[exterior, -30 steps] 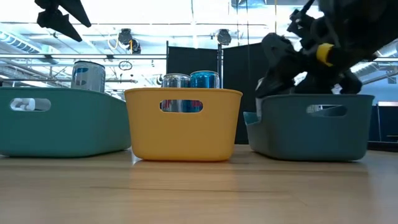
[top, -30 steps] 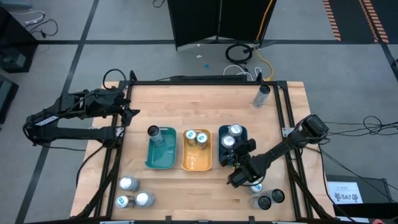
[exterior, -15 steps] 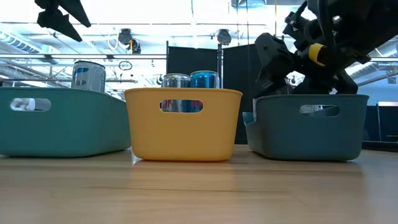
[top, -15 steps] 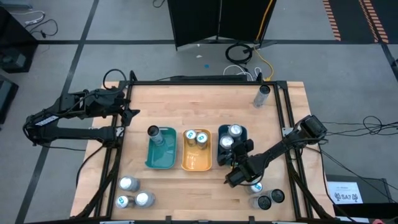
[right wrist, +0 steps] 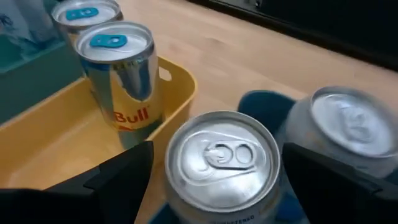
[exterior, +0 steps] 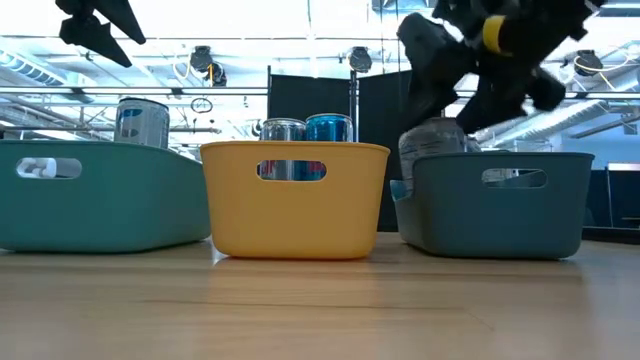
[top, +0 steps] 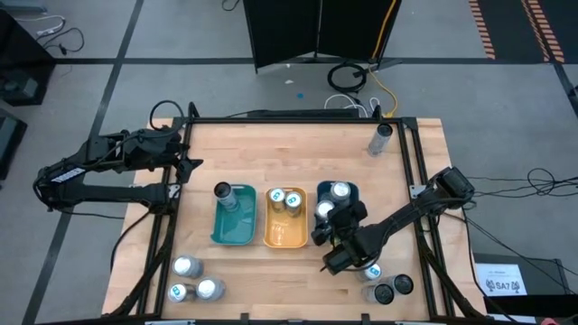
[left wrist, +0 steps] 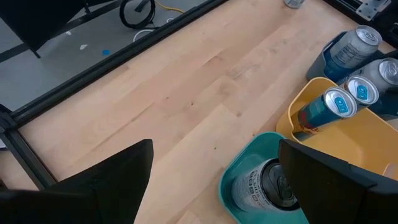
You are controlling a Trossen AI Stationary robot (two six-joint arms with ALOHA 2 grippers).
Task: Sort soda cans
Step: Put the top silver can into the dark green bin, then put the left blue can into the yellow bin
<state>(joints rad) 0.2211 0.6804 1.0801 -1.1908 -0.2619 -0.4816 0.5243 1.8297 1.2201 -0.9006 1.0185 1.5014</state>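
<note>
Since a moment ago the right gripper (top: 323, 215) has shifted toward the left of the frame in the high view and risen in the low view, carrying a silver-topped can (right wrist: 222, 157) up over the near-left corner of the blue tray (exterior: 497, 205); its jaws sit spread either side of that can, and I judge they have hold of it, since it hangs above the tray rim in the low view. Another silver can (top: 340, 190) stands in the blue tray, upper part of it; two blue-marked cans (top: 284, 199) sit in the orange tray (top: 285, 237) at centre; one can (top: 223, 190) stands in the teal tray (top: 233, 230) left of that. The left gripper (top: 185, 163) waits at the bench's left edge with jaws wide apart and nothing in them. Left to sort, as far as I can see: three cans (top: 193, 283) at lower left, a few more (top: 386, 287) at lower right, one (top: 382, 137) at upper right; so roughly half done.
</note>
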